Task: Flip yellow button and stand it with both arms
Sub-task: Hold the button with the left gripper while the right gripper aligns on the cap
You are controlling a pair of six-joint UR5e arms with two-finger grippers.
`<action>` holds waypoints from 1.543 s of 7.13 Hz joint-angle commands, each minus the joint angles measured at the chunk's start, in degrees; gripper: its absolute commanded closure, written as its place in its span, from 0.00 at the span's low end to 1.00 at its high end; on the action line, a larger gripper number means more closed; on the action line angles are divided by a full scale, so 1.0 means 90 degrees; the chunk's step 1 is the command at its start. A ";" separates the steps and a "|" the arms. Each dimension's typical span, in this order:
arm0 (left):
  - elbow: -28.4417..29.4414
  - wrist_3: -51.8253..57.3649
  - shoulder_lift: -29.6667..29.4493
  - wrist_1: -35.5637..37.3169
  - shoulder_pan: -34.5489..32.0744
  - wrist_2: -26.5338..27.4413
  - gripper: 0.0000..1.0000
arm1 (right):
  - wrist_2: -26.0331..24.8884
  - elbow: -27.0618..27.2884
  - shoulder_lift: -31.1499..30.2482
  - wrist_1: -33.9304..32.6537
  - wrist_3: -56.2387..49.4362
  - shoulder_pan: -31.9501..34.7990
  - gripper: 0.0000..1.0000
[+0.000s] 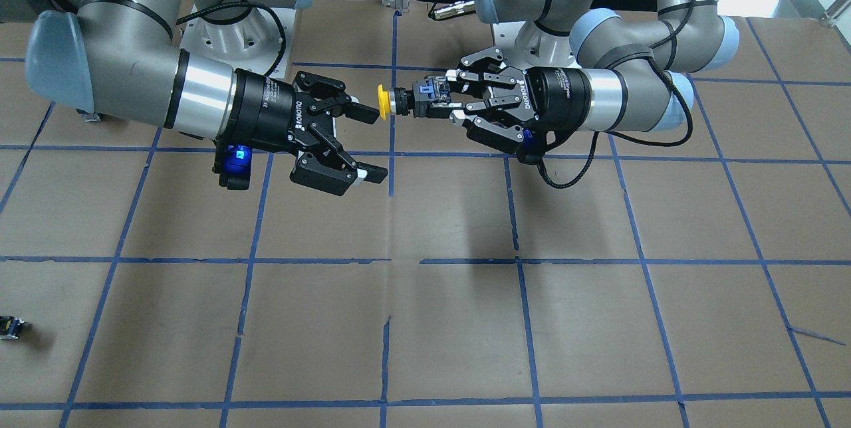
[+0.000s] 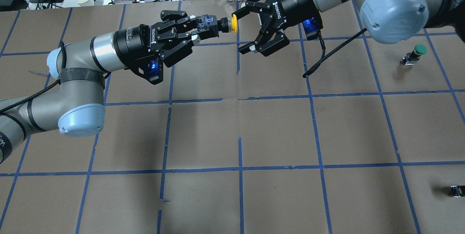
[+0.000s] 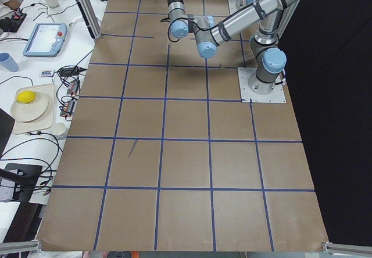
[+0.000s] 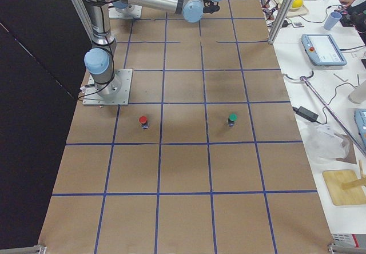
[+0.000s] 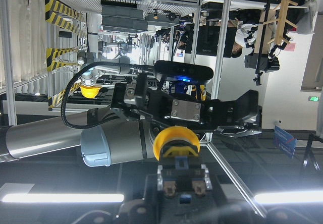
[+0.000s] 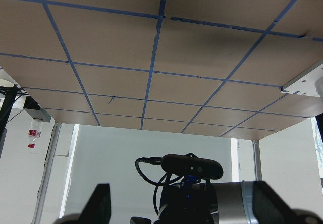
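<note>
1. Overhead exterior view, starting at the close edge: a red-capped button, its cap cut off by the picture's edge, sits alone on the brown-papered table, out on the robot's right side.
2. A bit farther back on that same side, a green-capped button stands upright on its body. The exterior right view also shows the red-capped button standing upright. It's well apart from the green one and near the base plate of the right arm.
3. Farther still, the 2 grippers face each other over the far middle of the table. The left gripper is pinching the yellow button by its black-and-grey switch body, up in the air and clear of the paper. The button lies sideways, with its yellow cap pointing away from the left gripper and straight at the right one.
4. The right gripper is spread wide with nothing clamped in it. The cap sits right at its mouth. In the front-facing view, 1 fingertip looks just beside the cap's rim, but I can't tell if it's actually touching.
5. Left wrist-mounted view shows the same thing: the cap is dead centre, and the right gripper's open fingers are behind it.
</note>
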 commanded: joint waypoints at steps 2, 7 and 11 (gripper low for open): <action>-0.0003 -0.0011 0.0015 0.0005 0.0003 -0.0445 0.96 | -0.0022 -0.0064 -0.0260 0.0072 0.0339 -0.0035 0.01; 0.0017 -0.0011 0.0035 0.0054 0.0003 -0.0545 0.95 | -0.0022 -0.0045 -0.0640 0.0082 0.0663 -0.0113 0.01; 0.0017 -0.0011 0.0025 0.0063 0.0003 -0.0730 0.95 | 0.0212 -0.0045 -0.0894 0.0062 0.1044 -0.0055 0.01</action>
